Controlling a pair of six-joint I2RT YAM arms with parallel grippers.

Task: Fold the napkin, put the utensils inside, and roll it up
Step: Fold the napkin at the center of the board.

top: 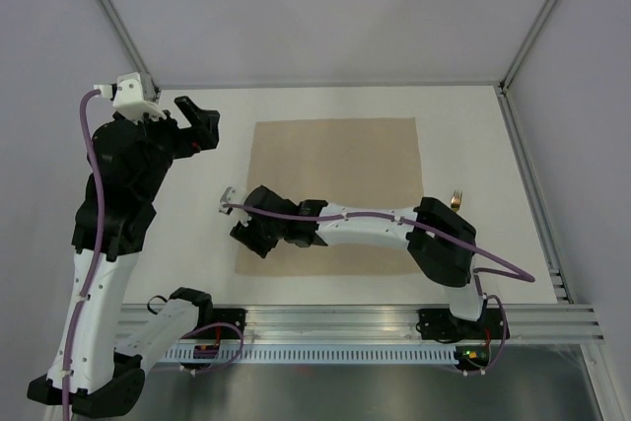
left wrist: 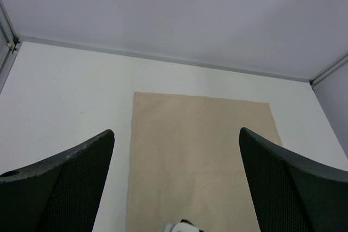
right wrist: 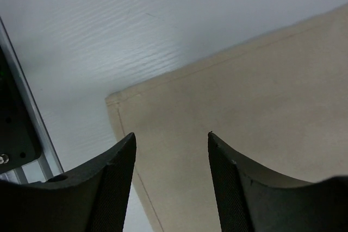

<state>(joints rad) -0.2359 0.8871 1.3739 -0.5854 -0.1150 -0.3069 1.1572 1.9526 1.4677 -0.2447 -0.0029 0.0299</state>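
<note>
Napkin (top: 340,179) lies flat and unfolded in the middle of the bench (top: 473,125). It is a near-square sheet with edges parallel to the bench edges, so it has no long axis to speak of. My right end effector (top: 248,234) is low over its near-left corner, fingers apart, with nothing pinched that I can see. My left end effector (top: 202,121) hangs raised off the far-left corner, fingers spread wide and empty. The right arm is clearly the nearer one (it lies across the cloth's near edge).

From the right wrist, the corner sits just ahead of one finger (right wrist: 103,188), and a hem runs back between the pair; the top view shows that corner too, clear of the wrist. Only the top view shows the fork (top: 456,198), just off the napkin's right edge, with its handle hidden beneath my arm.
</note>
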